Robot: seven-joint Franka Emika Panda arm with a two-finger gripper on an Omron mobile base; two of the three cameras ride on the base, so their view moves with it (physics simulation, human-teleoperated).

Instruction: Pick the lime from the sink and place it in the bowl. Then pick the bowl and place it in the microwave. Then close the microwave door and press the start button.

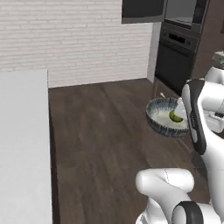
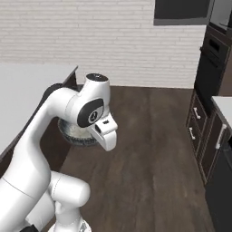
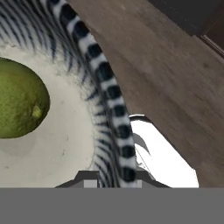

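Tool [image 3: 113,177] clenched on the rim of the bowl [image 3: 111,100], finger tips pinching the streaked wall from inside and outside at the bottom of the hand view. Holding the bowl [image 1: 168,117] up in the air over the dark wood floor [image 1: 105,144], no table beneath it in the left base view. Lime [image 3: 19,98] sitting inside the bowl on the pale bottom, off to the left of the pinched rim in the hand view, close to the tool but not touching it. Same lime [image 1: 176,117] seen as a small green spot near the right side of the bowl's inside in the left base view, just beside the white forearm crossing in front. From the right base view, bowl [image 2: 74,131] tucked behind the arm's wrist, only a slice of its streaked outside and pale inside peeking out. Further out: grey table [image 1: 24,144] along the left, white brick wall [image 1: 74,35] behind, brown cabinetry on the right. Microwave [image 1: 183,11] up at the top right of the left base view, with its door [image 1: 143,10] swung open as a dark panel to the left, well apart from the bowl. Grey oven [image 1: 175,61] below it.
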